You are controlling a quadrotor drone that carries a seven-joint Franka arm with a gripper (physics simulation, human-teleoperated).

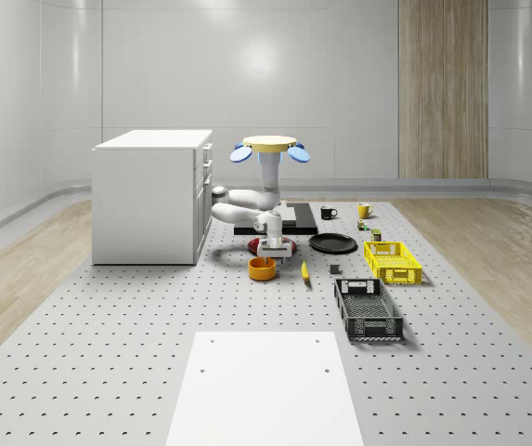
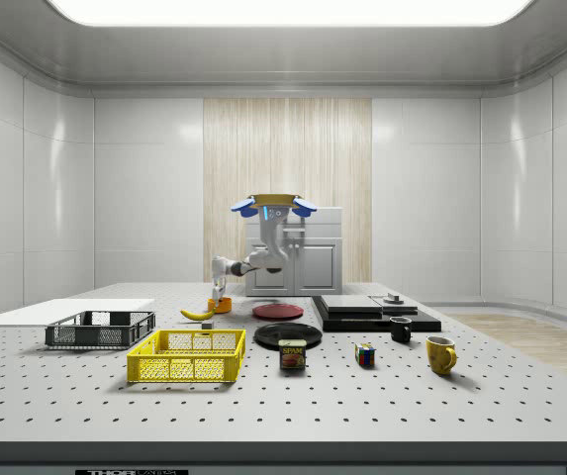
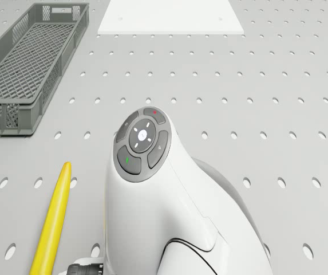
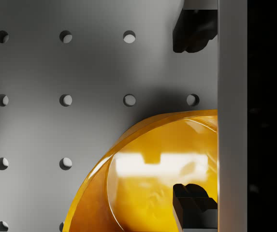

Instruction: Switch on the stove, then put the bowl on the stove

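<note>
The perforated counter (image 1: 108, 325) carries a cabinet (image 1: 149, 197), stove (image 1: 295, 216), bowl (image 1: 262, 268), banana (image 1: 305, 271), black plate (image 1: 332, 243), yellow crate (image 1: 393, 261), grey crate (image 1: 368, 309), two mugs and a white sheet (image 1: 264, 388).

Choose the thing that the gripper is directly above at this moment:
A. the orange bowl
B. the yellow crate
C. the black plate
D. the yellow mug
A: in the whole-scene view the gripper hangs just over the bowl, and the wrist view looks down into the bowl, with one fingertip over its inside and the other over the table beyond its rim.
</note>
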